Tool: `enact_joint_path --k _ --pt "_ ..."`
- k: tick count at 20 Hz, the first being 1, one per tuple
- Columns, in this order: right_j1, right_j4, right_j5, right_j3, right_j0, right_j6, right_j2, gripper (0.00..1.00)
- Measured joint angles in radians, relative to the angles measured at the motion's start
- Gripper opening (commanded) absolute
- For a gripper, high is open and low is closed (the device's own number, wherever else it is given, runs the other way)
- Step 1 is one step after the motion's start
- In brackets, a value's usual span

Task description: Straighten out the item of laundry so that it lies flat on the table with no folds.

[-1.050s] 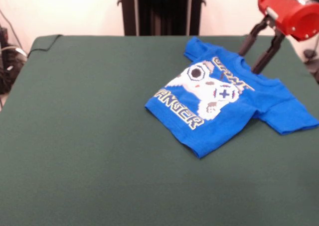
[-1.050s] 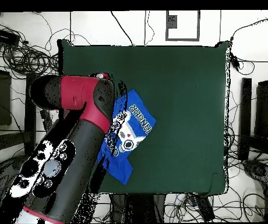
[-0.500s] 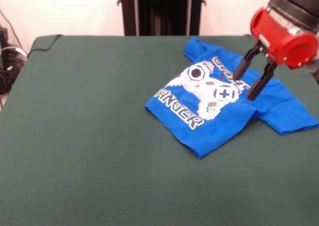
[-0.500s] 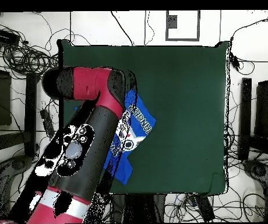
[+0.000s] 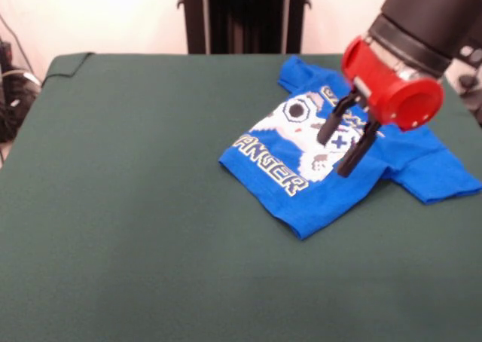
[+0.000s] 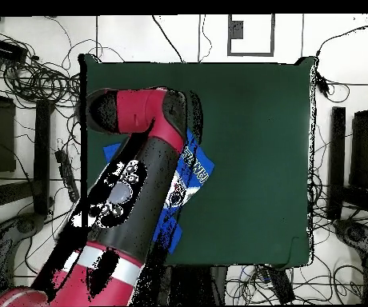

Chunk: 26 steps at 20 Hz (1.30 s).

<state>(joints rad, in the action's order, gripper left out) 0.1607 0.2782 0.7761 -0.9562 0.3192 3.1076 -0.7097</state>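
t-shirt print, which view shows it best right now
The front view: the blue T-shirt lies nearly whole in sight, controller print and lettering readable, with only the open gripper in front of it. In the overhead view the arm covers most of the shirt, leaving an edge strip.
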Motion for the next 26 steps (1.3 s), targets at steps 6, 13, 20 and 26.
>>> enact_joint_path --k 6,13,20,26 --pt "-0.007 -0.056 -0.052 0.0 -0.017 0.0 0.042 1.0" --pt "-0.006 -0.071 -0.101 0.001 -0.049 0.0 0.114 1.0" --pt "-0.023 -0.071 -0.111 0.019 -0.059 0.0 0.141 1.0" --pt "-0.048 -0.095 -0.108 0.054 -0.059 0.0 0.142 1.0"
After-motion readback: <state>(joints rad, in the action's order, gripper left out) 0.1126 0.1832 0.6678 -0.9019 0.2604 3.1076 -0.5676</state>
